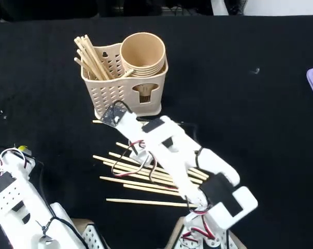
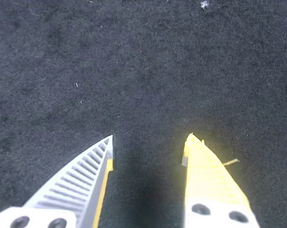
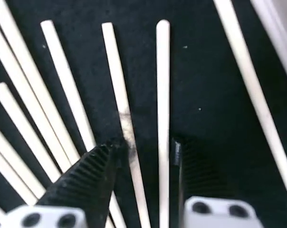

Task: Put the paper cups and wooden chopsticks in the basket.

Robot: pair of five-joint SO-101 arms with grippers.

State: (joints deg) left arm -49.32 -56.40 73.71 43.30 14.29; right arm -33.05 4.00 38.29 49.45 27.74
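The left arm [image 1: 14,199] is seen well apart from the work, and the left jaws are held apart over the surface [image 2: 143,57]. Cups [image 1: 142,52] and some chopsticks [image 1: 91,54] are already stood in the basket [image 1: 120,93], while loose chopsticks [image 1: 146,202] are fanned on the surface beneath the right arm [image 1: 182,161]. The right jaws are spread, with two chopsticks [image 3: 162,85] straddled between the tips, long axes running straight ahead of the jaws, so this arm is judged the nearer.
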